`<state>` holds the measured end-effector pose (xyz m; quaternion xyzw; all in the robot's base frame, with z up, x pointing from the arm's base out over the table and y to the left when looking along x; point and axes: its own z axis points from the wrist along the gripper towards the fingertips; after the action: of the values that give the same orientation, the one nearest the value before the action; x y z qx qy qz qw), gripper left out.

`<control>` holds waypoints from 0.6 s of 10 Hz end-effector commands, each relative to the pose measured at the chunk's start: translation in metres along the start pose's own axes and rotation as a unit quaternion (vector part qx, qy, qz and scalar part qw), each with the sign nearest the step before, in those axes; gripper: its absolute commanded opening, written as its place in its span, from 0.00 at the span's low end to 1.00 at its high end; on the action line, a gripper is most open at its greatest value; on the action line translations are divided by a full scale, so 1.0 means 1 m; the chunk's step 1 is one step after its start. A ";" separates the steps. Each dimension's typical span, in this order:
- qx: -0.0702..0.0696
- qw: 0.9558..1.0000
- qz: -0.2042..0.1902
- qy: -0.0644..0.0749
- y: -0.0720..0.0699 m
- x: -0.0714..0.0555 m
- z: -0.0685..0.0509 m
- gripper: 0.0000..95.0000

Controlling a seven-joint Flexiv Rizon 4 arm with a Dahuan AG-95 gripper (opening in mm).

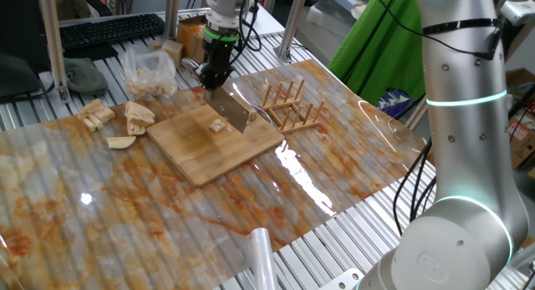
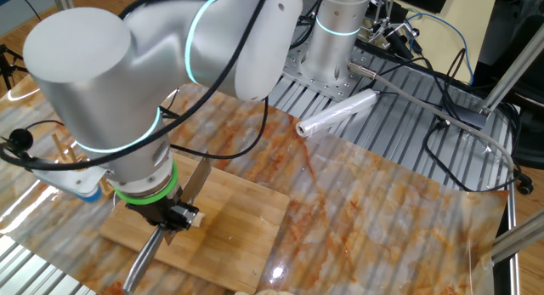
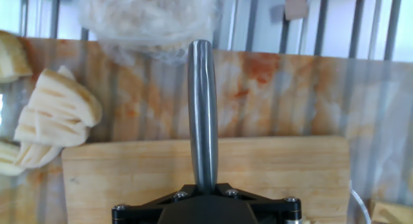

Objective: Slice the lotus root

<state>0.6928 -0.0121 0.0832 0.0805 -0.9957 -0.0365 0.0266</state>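
My gripper [image 1: 211, 75] is shut on the steel handle [image 3: 202, 114] of a cleaver. Its blade [image 1: 231, 111] slants down onto the wooden cutting board [image 1: 196, 152]. A small pale piece of lotus root [image 1: 219, 124] lies on the board right beside the blade. In the other fixed view the gripper [image 2: 167, 215] hangs over the board [image 2: 242, 231], with the handle [image 2: 143, 259] sticking out toward the near edge and the blade [image 2: 195, 179] behind it. The hand view shows the gripper [image 3: 204, 203] at the bottom with the handle running away over the board [image 3: 277, 166].
Cut lotus root chunks [image 1: 139, 114] lie left of the board, seen in the hand view as ridged chunks [image 3: 58, 114]. A plastic bag of pieces [image 1: 149, 71] sits behind them. A wooden rack [image 1: 290, 106] stands right of the board. A roll of film [image 1: 260, 255] lies at the front edge.
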 end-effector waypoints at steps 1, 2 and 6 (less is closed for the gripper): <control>0.001 1.000 -0.006 -0.001 0.001 0.000 0.000 0.00; 0.002 1.000 -0.012 0.000 0.001 0.001 -0.002 0.00; 0.000 1.000 -0.021 0.002 0.000 0.011 -0.004 0.00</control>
<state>0.6814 -0.0137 0.0859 0.1000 -0.9939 -0.0367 0.0301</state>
